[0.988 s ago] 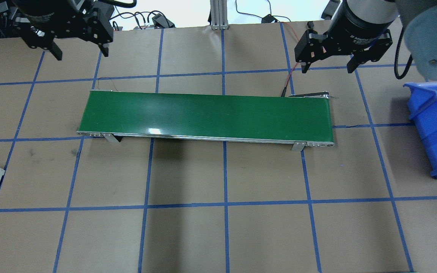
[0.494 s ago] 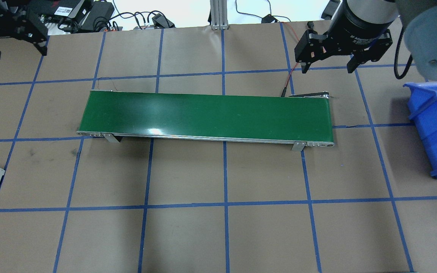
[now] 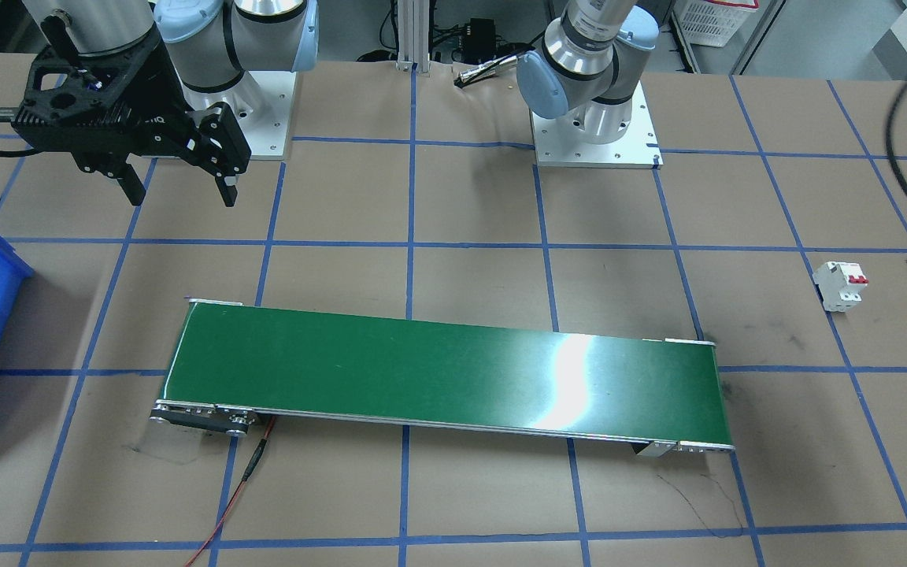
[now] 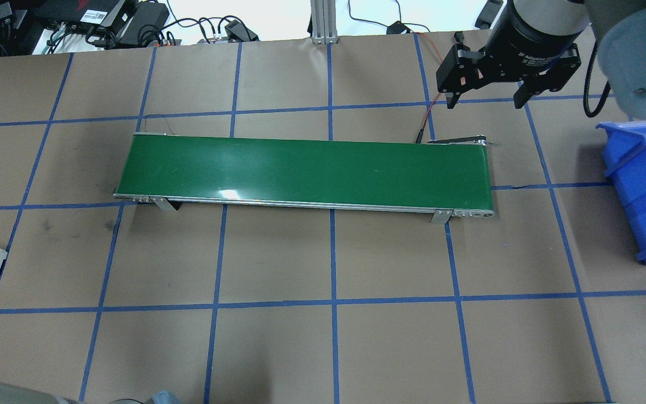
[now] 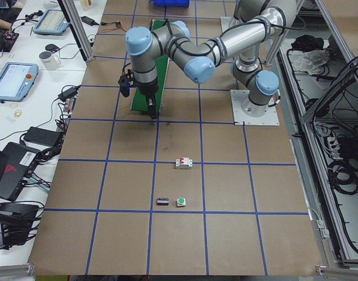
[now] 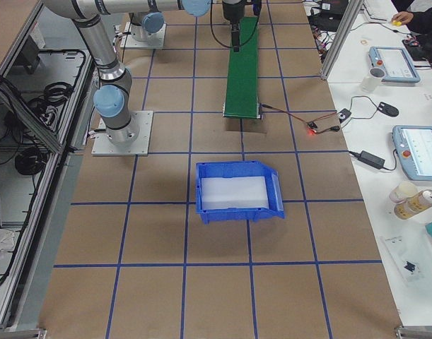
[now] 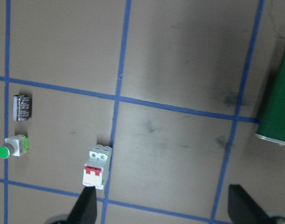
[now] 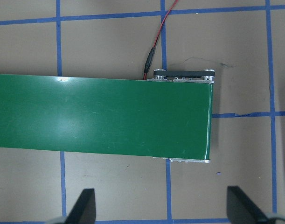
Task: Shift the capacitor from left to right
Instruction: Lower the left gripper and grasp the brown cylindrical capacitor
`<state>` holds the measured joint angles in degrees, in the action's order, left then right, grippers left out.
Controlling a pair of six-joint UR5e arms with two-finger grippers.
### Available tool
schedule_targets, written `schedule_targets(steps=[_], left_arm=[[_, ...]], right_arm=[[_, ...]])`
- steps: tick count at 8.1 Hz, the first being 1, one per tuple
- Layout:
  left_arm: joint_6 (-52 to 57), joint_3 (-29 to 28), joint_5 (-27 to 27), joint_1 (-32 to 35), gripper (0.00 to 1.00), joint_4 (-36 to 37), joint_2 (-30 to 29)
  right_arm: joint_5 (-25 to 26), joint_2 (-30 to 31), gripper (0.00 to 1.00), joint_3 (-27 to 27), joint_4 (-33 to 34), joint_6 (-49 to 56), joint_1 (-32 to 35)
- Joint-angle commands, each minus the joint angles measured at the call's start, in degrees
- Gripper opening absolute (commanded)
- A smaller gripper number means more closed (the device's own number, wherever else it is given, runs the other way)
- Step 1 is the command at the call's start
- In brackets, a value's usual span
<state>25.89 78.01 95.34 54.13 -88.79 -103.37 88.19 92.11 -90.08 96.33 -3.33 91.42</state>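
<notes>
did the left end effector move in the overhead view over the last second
Yes. In the overhead view the left end effector has swung toward the view's left, away from the left end of the green conveyor, and is now out of frame.

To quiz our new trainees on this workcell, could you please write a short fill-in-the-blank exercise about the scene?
The capacitor lies beside a push button with a ___ cap.
The breaker has ___ switches.
The right gripper is ___, holding nothing.
The colour of the bin is ___.
Missing words: green; red; open; blue.
</notes>
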Motion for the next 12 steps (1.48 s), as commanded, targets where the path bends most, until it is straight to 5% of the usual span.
schedule_targets(steps=[1, 6, 12], left_arm=[[13.2, -0.1, 3.5, -11.5, 1.00, 13.1, -8.0], [22.9, -0.2, 2.1, -18.5, 1.00, 25.0, -22.6], [31.8, -0.9, -3.1, -18.9, 1.00, 29.5, -27.6]], right_arm=[[0.0, 0.0, 1.00, 0.0, 0.0, -0.1, 0.0], [0.1, 0.0, 1.00, 0.0, 0.0, -0.4, 0.0], [0.1, 0.0, 1.00, 0.0, 0.0, -0.3, 0.0]])
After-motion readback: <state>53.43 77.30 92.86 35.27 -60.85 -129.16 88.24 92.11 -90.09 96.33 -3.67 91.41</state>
